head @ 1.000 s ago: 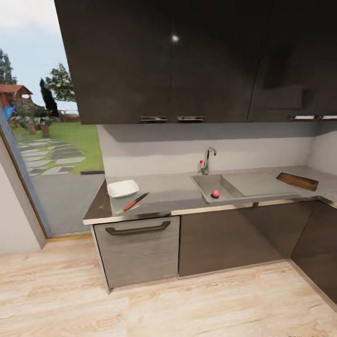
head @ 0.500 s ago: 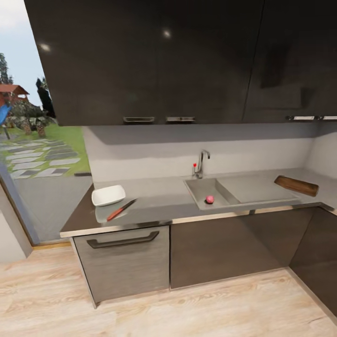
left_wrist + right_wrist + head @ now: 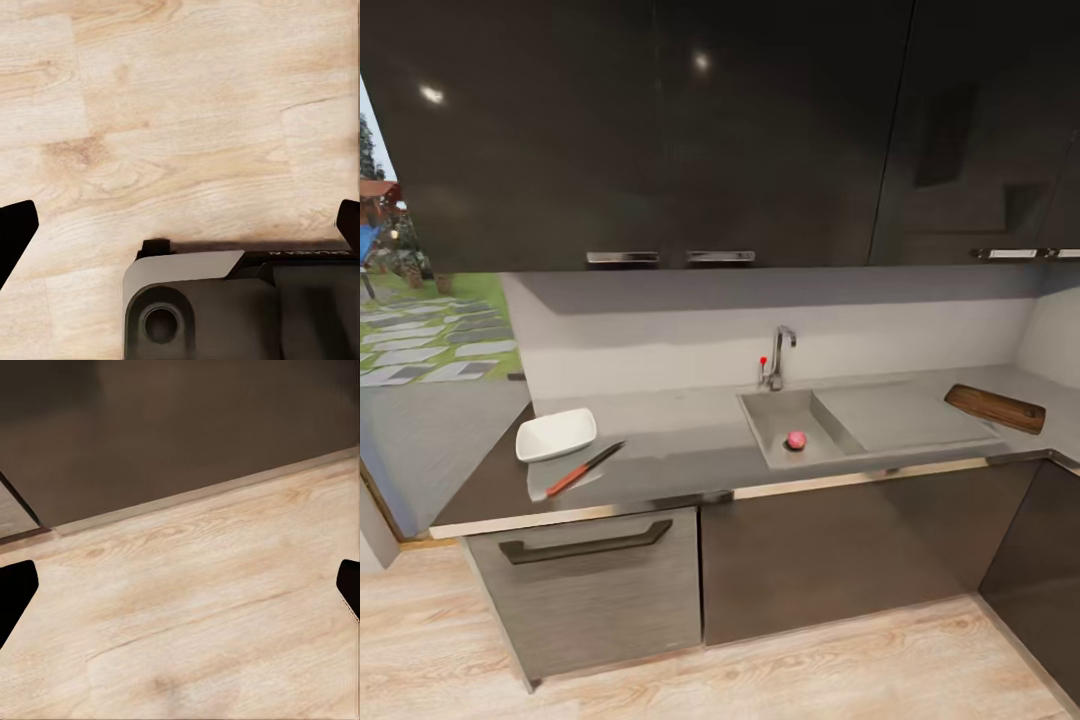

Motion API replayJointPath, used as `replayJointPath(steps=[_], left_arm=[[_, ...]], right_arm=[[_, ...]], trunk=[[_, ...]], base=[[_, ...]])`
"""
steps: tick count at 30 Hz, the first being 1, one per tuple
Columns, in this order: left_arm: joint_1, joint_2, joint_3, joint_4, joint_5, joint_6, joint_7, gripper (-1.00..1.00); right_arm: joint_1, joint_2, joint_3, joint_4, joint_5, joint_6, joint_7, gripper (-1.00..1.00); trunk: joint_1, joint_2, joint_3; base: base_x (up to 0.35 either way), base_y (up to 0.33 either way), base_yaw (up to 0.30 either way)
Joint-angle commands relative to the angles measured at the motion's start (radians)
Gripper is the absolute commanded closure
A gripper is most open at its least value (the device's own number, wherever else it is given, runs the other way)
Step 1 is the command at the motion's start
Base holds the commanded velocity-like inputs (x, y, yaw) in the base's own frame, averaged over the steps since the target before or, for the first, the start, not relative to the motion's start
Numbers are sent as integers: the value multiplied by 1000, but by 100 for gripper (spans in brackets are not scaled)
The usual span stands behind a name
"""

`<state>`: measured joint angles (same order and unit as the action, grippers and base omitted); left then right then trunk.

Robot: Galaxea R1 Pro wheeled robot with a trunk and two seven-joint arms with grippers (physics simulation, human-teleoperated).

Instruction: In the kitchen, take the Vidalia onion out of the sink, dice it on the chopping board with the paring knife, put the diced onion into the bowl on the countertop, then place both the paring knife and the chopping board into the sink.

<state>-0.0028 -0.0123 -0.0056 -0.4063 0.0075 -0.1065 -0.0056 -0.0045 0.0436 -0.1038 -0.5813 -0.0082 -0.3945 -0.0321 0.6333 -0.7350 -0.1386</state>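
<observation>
Since a moment ago my head camera has swung, so the whole counter sits further left and lower in the head view, though nothing on it has shifted. On the countertop (image 3: 690,440) the bowl (image 3: 556,434) rests near the left end with the paring knife (image 3: 584,468) just beside it, toward the front edge. To the right is the sink (image 3: 765,430), where the Vidalia onion (image 3: 796,440) lies in the basin by the drain. At the far right end, well apart from the sink basin, lies the chopping board (image 3: 995,408). My left gripper (image 3: 180,225) hangs over the light wood floor (image 3: 187,112), its dark fingertips (image 3: 15,229) spread wide at the frame's edges, holding nothing. My right gripper (image 3: 180,585) is likewise spread wide and empty, over floor near a dark cabinet base (image 3: 180,427).
</observation>
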Motion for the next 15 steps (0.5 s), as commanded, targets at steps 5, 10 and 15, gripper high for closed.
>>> replayJointPath(steps=[5, 10, 15], left_arm=[[0, 0, -1, 0, 0, -2, 0, -100], [0, 0, -1, 0, 0, -2, 0, -100], [0, 0, -1, 0, 0, -2, 1, -100]], right_arm=[[0, 0, -2, 0, -1, -3, 0, -100], [0, 0, -2, 0, -2, -3, 0, -100], [-1, 0, -2, 0, -2, -3, 0, -100]], trunk=[[1, -1, -1], [1, -1, -1], [1, -1, -1]], base=[[251, -217, -122], [251, -218, -267], [251, -218, -292]])
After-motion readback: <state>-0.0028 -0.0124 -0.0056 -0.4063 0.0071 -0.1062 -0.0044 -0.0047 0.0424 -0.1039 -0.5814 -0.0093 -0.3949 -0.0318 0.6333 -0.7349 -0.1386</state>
